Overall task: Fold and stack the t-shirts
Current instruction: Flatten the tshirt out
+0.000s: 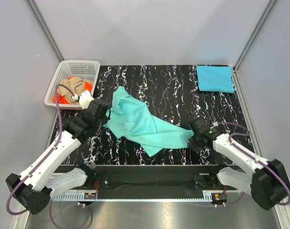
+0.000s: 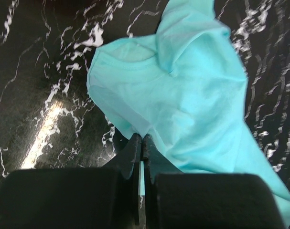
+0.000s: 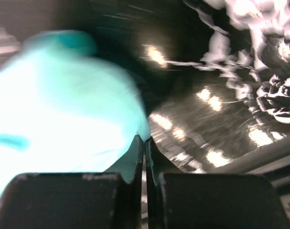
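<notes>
Diagonally, mint-teal t-shirt, far-left to near-right.

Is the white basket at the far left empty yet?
No, the top view shows a tan t-shirt and an orange t-shirt bunched inside the white basket.

Teal shirt: plain mint-teal, no print. Blue shirt: plain sky-blue. Table: black w/ white marble-type veins. Basket: white lattice; inside, tan shirt & orange shirt. Left arm, right arm: white shells, black joints, purple cables. Left gripper & right gripper: black. Walls: pale grey.
</notes>
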Tool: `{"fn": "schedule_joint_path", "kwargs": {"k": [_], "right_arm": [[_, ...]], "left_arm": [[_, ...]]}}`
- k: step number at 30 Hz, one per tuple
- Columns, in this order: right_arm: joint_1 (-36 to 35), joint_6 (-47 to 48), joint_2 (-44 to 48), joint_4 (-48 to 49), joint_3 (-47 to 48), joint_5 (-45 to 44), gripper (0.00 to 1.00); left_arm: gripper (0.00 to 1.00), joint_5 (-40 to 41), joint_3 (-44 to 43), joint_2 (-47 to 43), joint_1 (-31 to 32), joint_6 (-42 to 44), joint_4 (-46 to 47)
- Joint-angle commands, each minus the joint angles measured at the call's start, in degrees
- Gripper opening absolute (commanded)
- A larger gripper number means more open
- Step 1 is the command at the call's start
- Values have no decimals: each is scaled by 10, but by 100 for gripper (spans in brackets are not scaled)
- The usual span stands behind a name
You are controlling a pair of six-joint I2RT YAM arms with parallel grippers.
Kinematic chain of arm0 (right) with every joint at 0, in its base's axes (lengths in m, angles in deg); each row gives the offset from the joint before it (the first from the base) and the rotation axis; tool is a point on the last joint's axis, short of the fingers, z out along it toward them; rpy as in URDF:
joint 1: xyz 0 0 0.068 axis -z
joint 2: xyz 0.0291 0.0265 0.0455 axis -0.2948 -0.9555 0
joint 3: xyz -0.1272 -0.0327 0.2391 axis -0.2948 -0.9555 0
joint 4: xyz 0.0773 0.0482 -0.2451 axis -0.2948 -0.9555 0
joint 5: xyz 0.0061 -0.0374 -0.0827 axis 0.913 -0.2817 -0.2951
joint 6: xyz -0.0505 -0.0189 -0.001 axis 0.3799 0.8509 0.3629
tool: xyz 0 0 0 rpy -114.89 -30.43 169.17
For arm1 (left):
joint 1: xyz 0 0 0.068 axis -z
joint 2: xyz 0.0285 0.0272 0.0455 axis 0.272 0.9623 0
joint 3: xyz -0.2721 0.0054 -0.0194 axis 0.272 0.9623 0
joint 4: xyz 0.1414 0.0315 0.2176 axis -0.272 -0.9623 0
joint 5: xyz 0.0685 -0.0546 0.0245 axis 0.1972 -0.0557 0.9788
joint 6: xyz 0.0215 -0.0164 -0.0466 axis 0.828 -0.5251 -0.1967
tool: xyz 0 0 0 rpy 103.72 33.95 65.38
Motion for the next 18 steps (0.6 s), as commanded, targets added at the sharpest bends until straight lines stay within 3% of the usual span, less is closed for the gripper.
{"fn": "schedule_joint_path", "kwargs": {"k": [1, 2, 5, 10, 18], "right_arm": [[-3, 103, 77, -86, 145, -110, 0], [-3, 168, 88, -111, 180, -138, 0], [-3, 241, 127, -164, 323, -196, 0], [-3, 347, 154, -209, 527, -190, 0], [-3, 364, 236, -206, 649, -58, 0]], "left_arm": [[0, 27, -116, 0, -2, 35, 12], [0, 25, -168, 2, -2, 75, 27], [0, -1, -266, 0, -2, 125, 67], [0, -32, -434, -1, -1, 145, 46], [0, -227, -494, -76, -1, 106, 105]]}}
